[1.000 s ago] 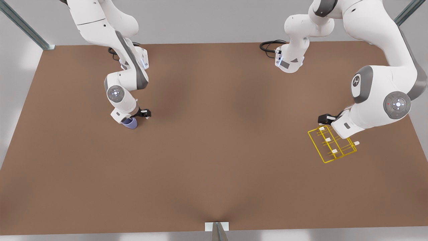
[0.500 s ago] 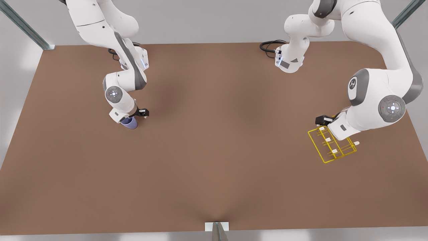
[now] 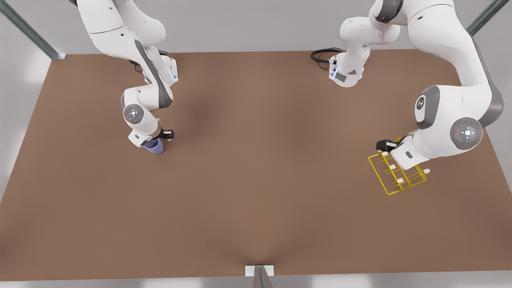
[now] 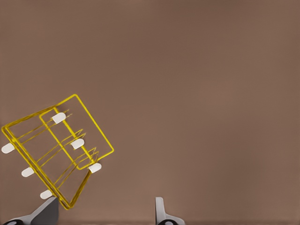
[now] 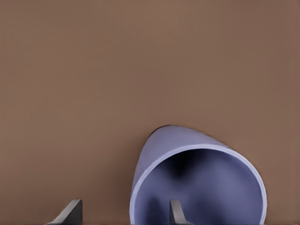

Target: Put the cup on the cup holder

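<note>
The cup (image 3: 155, 147) sits toward the surface's (image 3: 256, 192) far left side, tilted, its open mouth facing the right gripper (image 5: 124, 213). That gripper's fingers (image 5: 174, 211) are open, one inside the rim, one outside. To grip well, seat deeper before closing on the wall. The left gripper (image 4: 101, 213), fingers open, hovers over the cup holder (image 3: 397, 173) near the right edge.

no readable text, labels, brands or numbers on anything in these views

brown tabletop (image 3: 256, 180) | black cable (image 3: 322, 54) at far edge | metal frame posts (image 3: 30, 34) at corners
</note>
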